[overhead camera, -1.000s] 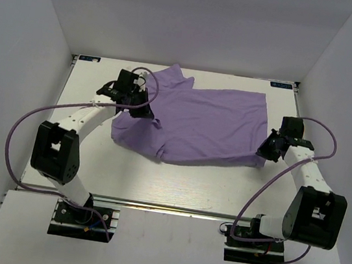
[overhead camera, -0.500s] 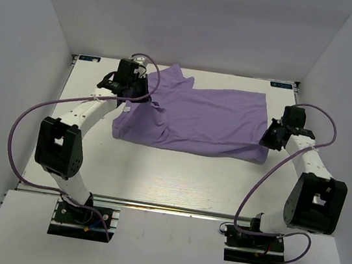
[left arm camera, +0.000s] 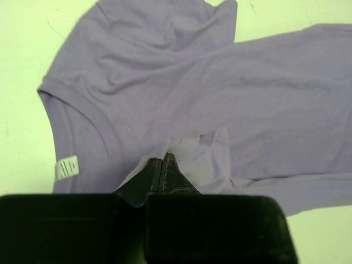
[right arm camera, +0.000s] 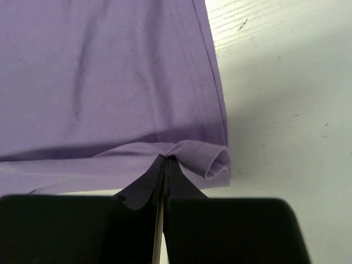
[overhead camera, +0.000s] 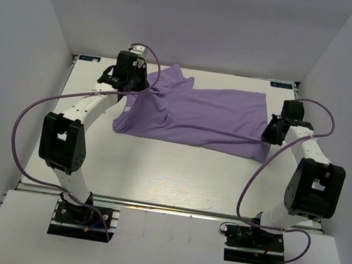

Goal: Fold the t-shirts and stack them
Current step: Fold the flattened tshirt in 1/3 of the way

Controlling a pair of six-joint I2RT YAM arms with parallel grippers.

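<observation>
1. The t-shirt (overhead camera: 198, 115) lies across the far half of the worktop (overhead camera: 176, 178), with its near edge lying slack between both arms.
2. The left tool (left arm camera: 163, 159) is pressed together on a thin pucker of cloth beside the collar. The right tool (right arm camera: 165, 159) pinches a rolled hem corner.
3. Both bites look shallow, so a sharp tug could slip the cloth free.
4. If the arms travel unevenly, the fold would likely skew.
</observation>
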